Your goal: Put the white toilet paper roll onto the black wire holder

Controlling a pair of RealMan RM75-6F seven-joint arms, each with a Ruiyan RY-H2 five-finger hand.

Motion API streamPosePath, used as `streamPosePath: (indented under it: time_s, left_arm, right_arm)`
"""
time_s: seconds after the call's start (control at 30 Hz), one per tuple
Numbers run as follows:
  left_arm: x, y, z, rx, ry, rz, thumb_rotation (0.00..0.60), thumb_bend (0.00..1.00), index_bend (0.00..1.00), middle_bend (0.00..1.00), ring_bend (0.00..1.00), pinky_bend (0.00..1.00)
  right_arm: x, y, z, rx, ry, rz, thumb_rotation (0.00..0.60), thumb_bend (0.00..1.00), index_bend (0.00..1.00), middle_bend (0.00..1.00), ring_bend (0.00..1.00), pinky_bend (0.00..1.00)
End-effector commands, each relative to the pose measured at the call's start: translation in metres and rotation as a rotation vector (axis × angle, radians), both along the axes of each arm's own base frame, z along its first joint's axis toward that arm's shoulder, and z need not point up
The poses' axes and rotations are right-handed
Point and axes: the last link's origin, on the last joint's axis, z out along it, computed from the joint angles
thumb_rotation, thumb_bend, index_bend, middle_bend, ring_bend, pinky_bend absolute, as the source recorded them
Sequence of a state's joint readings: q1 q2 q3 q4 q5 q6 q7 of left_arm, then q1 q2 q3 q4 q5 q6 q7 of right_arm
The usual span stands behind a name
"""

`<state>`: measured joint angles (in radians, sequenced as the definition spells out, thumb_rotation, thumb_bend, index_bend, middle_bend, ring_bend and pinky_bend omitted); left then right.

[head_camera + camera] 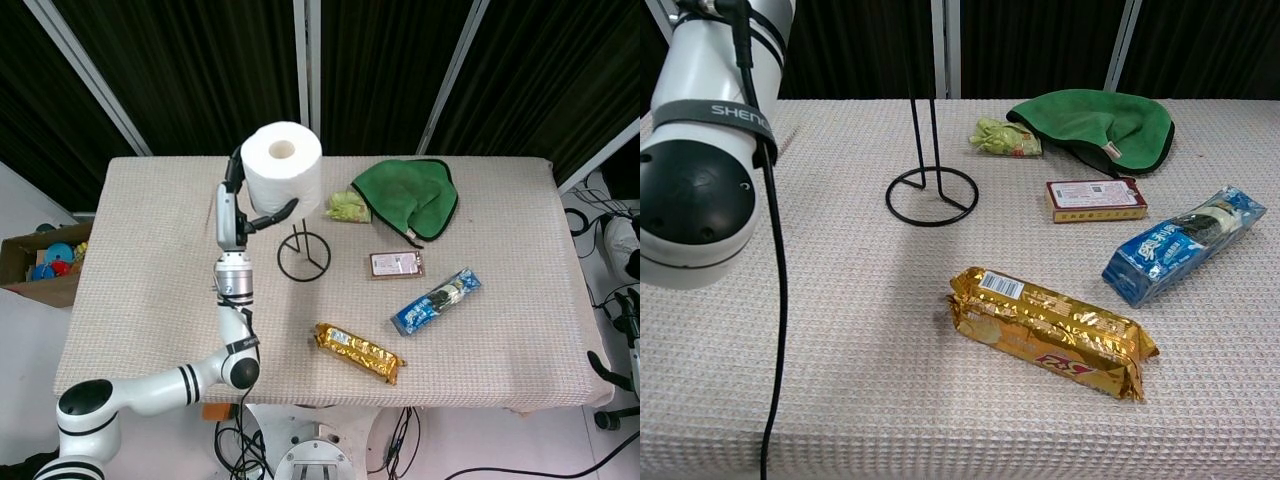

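Roll (283, 165) gripped upright by left hand (236, 205), held in the air above the black wire holder (302, 251). Looks slightly 11 o'clock of the ring base, though overlap makes that hard to judge. Green cloth (410, 197) at holder's 2 o'clock.

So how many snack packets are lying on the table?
3: a gold packet near the front edge, a blue packet right of it, and a small yellow-green packet beside the wire holder.

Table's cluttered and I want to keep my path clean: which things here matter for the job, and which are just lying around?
For the job: toilet paper roll, held up by the left hand; wire holder, standing on the table just below it.

Just lying about: green cloth, small yellow-green packet, brown flat box, blue packet, gold snack pack.
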<state>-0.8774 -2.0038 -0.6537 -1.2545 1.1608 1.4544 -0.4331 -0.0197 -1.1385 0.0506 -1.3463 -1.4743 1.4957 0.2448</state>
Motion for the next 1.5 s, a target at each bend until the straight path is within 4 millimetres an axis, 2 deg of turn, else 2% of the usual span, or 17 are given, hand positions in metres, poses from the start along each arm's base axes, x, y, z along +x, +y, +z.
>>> streamPosePath:
  time_s: [0.03, 0.5, 0.93, 1.03, 1.17, 1.27, 1.5]
  left_arm:
    - [0.0, -0.001, -0.001, -0.003, 0.003, -0.001, 0.6, 0.24, 0.25, 0.41, 0.42, 0.35]
    - [-0.002, -0.007, -0.02, 0.002, 0.057, -0.033, 0.6, 0.24, 0.25, 0.41, 0.42, 0.35]
    - [-0.023, -0.008, -0.042, -0.022, 0.097, -0.015, 0.6, 0.24, 0.21, 0.38, 0.39, 0.35]
    - [-0.026, -0.009, -0.045, -0.034, 0.094, -0.017, 0.6, 0.22, 0.16, 0.32, 0.36, 0.34]
    - [-0.028, -0.01, -0.047, -0.041, 0.092, -0.031, 0.6, 0.17, 0.02, 0.14, 0.23, 0.3]
    - [-0.028, -0.012, -0.047, -0.039, 0.07, -0.044, 0.6, 0.15, 0.0, 0.02, 0.15, 0.25]
    - [-0.031, -0.015, -0.048, -0.052, 0.065, -0.047, 0.6, 0.12, 0.0, 0.0, 0.1, 0.21]
  right_arm:
    - [0.0, 0.0, 0.0, 0.0, 0.0, -0.001, 0.6, 0.2, 0.0, 0.0, 0.0, 0.0]
    - [-0.002, 0.001, 0.001, -0.001, 0.001, -0.007, 0.6, 0.2, 0.0, 0.0, 0.0, 0.0]
    - [-0.006, 0.0, 0.0, 0.004, 0.003, -0.024, 0.6, 0.2, 0.0, 0.0, 0.0, 0.0]
    - [-0.006, -0.001, 0.0, 0.004, 0.003, -0.024, 0.6, 0.2, 0.0, 0.0, 0.0, 0.0]
    - [-0.006, -0.001, -0.001, 0.007, 0.003, -0.025, 0.6, 0.2, 0.0, 0.0, 0.0, 0.0]
    - [-0.006, -0.002, -0.001, 0.009, 0.002, -0.024, 0.6, 0.2, 0.0, 0.0, 0.0, 0.0]
    - [-0.005, -0.001, -0.001, 0.003, 0.003, -0.023, 0.6, 0.21, 0.0, 0.0, 0.0, 0.0]
